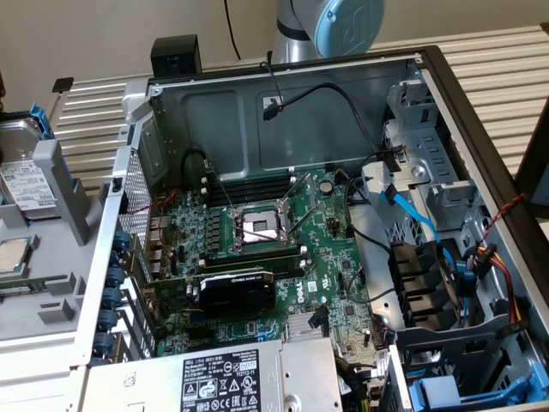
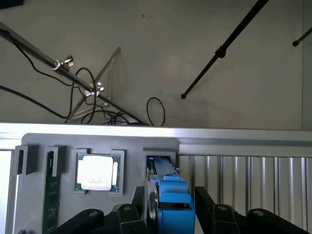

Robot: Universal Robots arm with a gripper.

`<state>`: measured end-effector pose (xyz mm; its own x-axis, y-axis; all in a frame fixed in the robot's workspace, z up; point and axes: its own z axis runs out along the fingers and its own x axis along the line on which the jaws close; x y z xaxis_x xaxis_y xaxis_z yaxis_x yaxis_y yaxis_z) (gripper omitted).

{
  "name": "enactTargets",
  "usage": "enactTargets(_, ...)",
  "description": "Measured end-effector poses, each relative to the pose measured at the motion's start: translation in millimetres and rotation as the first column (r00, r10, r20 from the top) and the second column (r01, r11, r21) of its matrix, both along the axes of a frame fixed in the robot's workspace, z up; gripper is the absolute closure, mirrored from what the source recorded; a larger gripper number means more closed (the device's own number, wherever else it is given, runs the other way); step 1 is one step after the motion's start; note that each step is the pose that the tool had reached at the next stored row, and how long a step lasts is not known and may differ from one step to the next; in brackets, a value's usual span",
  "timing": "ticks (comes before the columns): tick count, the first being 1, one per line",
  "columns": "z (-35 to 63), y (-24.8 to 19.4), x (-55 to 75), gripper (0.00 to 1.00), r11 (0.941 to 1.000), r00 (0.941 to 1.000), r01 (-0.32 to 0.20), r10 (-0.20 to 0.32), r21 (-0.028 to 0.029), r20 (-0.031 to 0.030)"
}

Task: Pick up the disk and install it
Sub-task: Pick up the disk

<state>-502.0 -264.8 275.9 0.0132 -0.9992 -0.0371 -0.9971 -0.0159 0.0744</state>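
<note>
The disk [image 2: 173, 207] stands on edge in a slot of the grey holder [image 2: 131, 144], its blue carrier and silver side facing the wrist camera. My gripper [image 2: 170, 195] straddles it, one black finger [image 2: 138, 207] on the silver side and the other on the blue side, both very close to it; the jaws look open, with thin gaps left. In the exterior view the disk [image 1: 21, 182], with its white label and blue frame, sits at the far left in the grey holder [image 1: 51, 318], beside the open computer case [image 1: 480, 154].
A square silver processor chip [image 2: 97, 173] and a green memory stick [image 2: 50, 195] lie in the holder beside the disk. Inside the case are the motherboard [image 1: 257, 232], the power supply [image 1: 232, 378], loose cables [image 1: 412, 215] and black drive bays [image 1: 425, 283] at the exterior view's right.
</note>
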Motion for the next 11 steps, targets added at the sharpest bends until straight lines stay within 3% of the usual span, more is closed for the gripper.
enactTargets(11, -0.2, 2.9, 0.0, 0.47, 0.9999, 1.0000, 0.000, 0.000, -0.0148, -0.0001)
